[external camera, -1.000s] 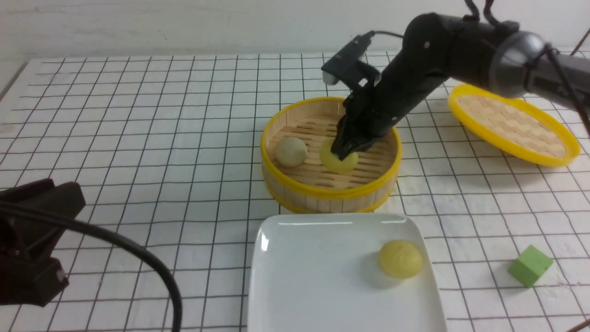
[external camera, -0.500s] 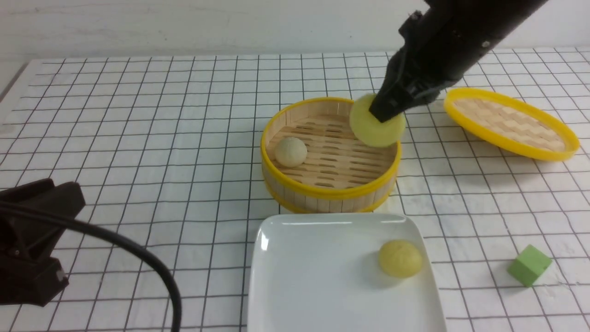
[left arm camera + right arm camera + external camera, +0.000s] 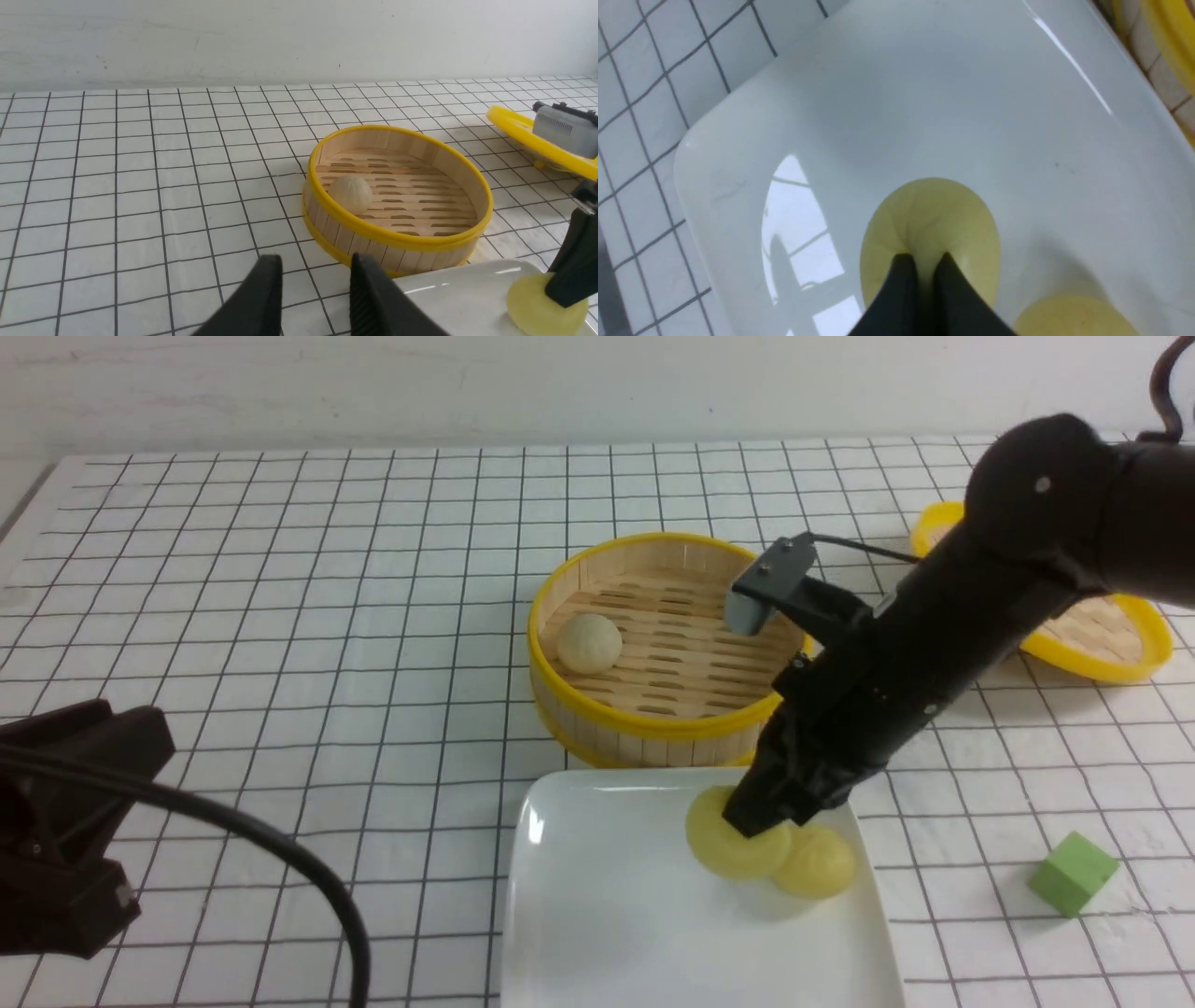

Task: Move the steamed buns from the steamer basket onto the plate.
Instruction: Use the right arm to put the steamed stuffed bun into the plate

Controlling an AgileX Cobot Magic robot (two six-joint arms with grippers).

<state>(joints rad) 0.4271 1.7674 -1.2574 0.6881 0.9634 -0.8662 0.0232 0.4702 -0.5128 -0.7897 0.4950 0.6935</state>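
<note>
My right gripper (image 3: 758, 821) is shut on the top of a pale yellow steamed bun (image 3: 721, 851), squeezing it, low over the white plate (image 3: 607, 915). In the right wrist view the closed fingertips (image 3: 903, 263) pinch that bun (image 3: 931, 219), and whether it touches the plate I cannot tell. A second yellow bun (image 3: 823, 868) lies on the plate right beside it. An off-white bun (image 3: 588, 644) sits alone in the steamer basket (image 3: 653, 723). My left gripper (image 3: 315, 284) hangs open and empty, short of the basket (image 3: 397, 235).
The woven yellow-rimmed lid (image 3: 1092, 635) lies at the back right, partly behind my right arm. A green cube (image 3: 1074, 873) sits right of the plate. My left arm's body (image 3: 65, 821) and its cable (image 3: 280, 859) fill the near left corner.
My right gripper lifted the yellow bun out of the basket, swung it up and over the rim, and brought it down low over the plate beside the other yellow bun. The left arm stayed still.
</note>
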